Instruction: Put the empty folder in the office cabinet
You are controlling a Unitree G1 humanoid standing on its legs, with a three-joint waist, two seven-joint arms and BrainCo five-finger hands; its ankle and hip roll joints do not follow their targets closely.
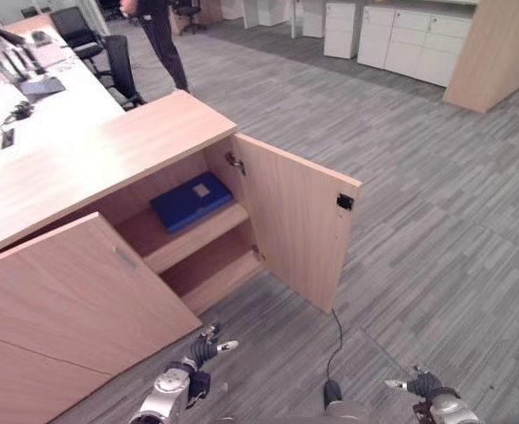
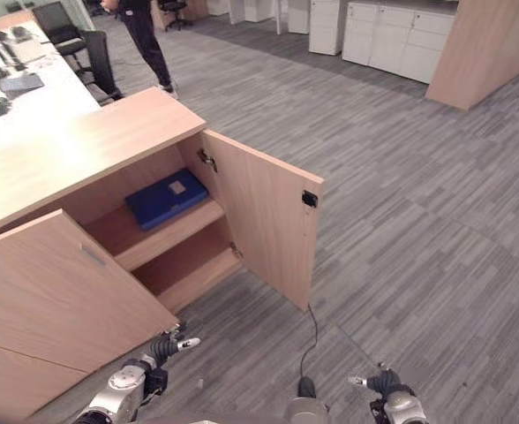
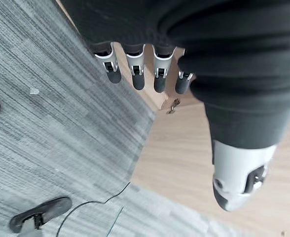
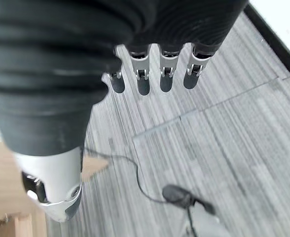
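A blue folder (image 1: pixel 191 200) lies flat on the upper shelf (image 1: pixel 198 238) of the wooden office cabinet (image 1: pixel 109 159). The cabinet's right door (image 1: pixel 297 221) stands wide open; its left door (image 1: pixel 74 291) is slightly ajar. My left hand (image 1: pixel 198 353) hangs low in front of the left door, fingers (image 3: pixel 135 74) straight and holding nothing. My right hand (image 1: pixel 423 387) hangs low at the right over the carpet, fingers (image 4: pixel 152 74) straight and empty too.
A person (image 1: pixel 158 35) stands beyond the cabinet's far end beside black office chairs (image 1: pixel 118 66). A desk with monitors and a keyboard (image 1: pixel 30 79) runs behind the cabinet. White drawer units (image 1: pixel 414 40) line the back wall. Grey carpet (image 1: pixel 418 221) stretches out to the right.
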